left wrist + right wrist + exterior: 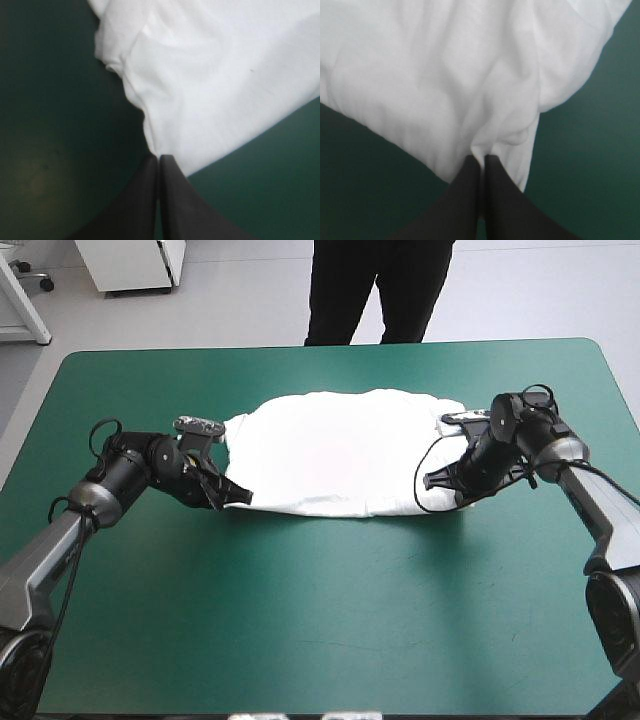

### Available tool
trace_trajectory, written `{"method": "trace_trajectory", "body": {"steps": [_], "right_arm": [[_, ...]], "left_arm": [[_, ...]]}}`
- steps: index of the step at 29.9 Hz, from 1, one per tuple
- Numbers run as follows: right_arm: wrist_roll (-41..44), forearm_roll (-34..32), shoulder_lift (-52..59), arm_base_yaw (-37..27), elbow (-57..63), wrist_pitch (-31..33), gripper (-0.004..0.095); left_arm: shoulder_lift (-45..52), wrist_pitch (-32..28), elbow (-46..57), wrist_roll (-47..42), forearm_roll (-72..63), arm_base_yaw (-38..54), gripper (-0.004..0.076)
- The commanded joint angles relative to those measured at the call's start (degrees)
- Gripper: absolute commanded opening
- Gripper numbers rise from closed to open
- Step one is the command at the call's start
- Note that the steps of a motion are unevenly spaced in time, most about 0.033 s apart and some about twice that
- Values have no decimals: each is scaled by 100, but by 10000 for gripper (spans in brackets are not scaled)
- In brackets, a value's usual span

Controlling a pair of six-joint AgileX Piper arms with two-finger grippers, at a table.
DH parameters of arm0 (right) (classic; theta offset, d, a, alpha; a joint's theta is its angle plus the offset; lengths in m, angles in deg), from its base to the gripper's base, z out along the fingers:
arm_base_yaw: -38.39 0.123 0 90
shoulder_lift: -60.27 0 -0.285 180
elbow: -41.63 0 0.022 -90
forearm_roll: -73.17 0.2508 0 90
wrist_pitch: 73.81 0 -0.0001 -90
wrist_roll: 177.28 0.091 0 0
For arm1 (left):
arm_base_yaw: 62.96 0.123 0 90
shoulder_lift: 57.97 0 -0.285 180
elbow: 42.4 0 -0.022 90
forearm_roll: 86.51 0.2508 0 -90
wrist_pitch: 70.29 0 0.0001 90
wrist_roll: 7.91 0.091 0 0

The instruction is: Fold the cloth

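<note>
The white T-shirt (340, 452) lies spread across the middle of the teal-green table, folded into a broad band. My left gripper (232, 496) pinches its near left corner, fingers shut on the cloth edge (159, 156). At the opposite end my right gripper (440, 480) is shut on the near right corner of the T-shirt (484, 159). In the left wrist view the T-shirt (215, 85) stretches ahead of the fingers, with a small rolled sleeve edge to one side. The right wrist view shows creased cloth (445, 75) bunching at the fingertips.
Bare teal-green cover (330, 620) lies between the T-shirt and the table's near edge. A strip of cover (300, 370) runs beyond the T-shirt to the far edge.
</note>
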Motion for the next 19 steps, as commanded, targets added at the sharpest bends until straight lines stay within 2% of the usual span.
{"method": "trace_trajectory", "body": {"steps": [1,8,14,19], "right_arm": [[-103,97,646,-26,399,20,-17],[-124,169,1400,-26,1584,86,-17],[-124,260,2116,-26,2479,-9,-17],[-152,260,2287,-26,2777,-107,-13]], "left_arm": [[679,-123,468,-72,-107,-151,-9],[1462,-12,1573,-188,-120,-339,-9],[1909,120,2050,-203,-264,-339,-9],[1982,189,2283,-203,-584,-339,-8]]}}
